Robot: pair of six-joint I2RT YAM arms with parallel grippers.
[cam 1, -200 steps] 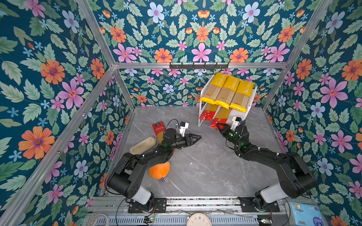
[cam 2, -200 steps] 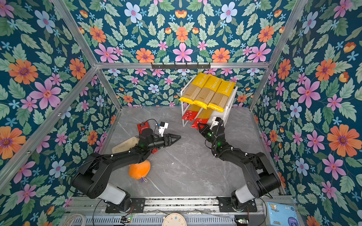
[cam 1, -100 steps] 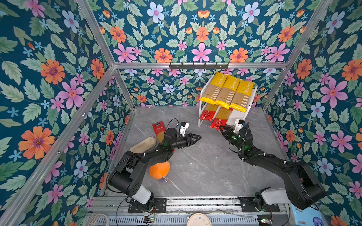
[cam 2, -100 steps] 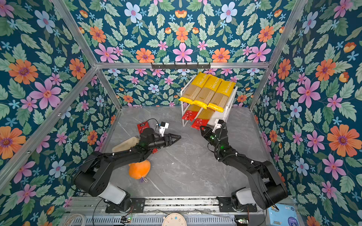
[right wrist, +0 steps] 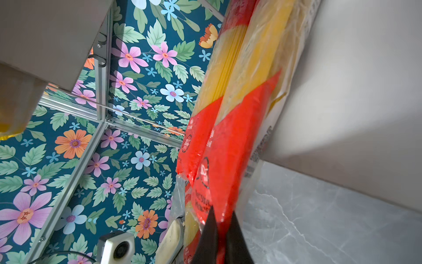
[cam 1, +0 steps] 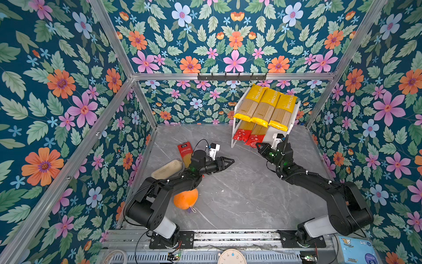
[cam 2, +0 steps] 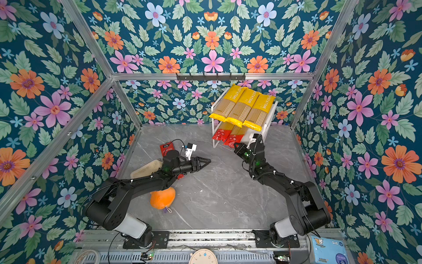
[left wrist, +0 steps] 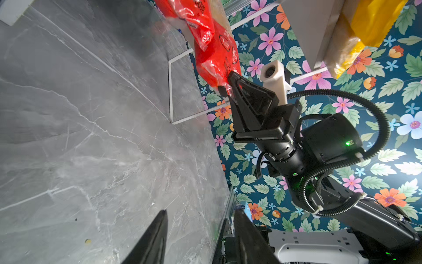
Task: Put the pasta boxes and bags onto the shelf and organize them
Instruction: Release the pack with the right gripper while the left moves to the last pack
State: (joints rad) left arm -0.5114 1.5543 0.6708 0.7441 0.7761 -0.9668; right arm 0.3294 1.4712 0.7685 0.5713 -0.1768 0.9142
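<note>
The white shelf (cam 1: 295,114) stands at the back right, with three yellow pasta packs (cam 1: 266,105) lying side by side on its top board. Two red-ended packs (cam 1: 241,134) lie on the lower board with their ends sticking out the front. My right gripper (cam 1: 259,146) is shut on the red end of the pack nearer the arm (right wrist: 233,148), its fingertips (right wrist: 211,226) pinching the film. A third red-ended pack (cam 1: 185,152) lies on the table at the left, partly under my left arm. My left gripper (cam 1: 229,161) hovers open over the table's middle, holding nothing.
An orange plush toy (cam 1: 185,198) lies under my left arm, and a beige loaf-like object (cam 1: 166,169) sits beside the left wall. A black hook rail (cam 1: 231,77) runs along the back wall. A blue tissue pack (cam 1: 356,251) lies outside the front rail.
My right gripper was already at the shelf's lower board and has now closed on the red end of a pack. The left arm has stayed where it was.
</note>
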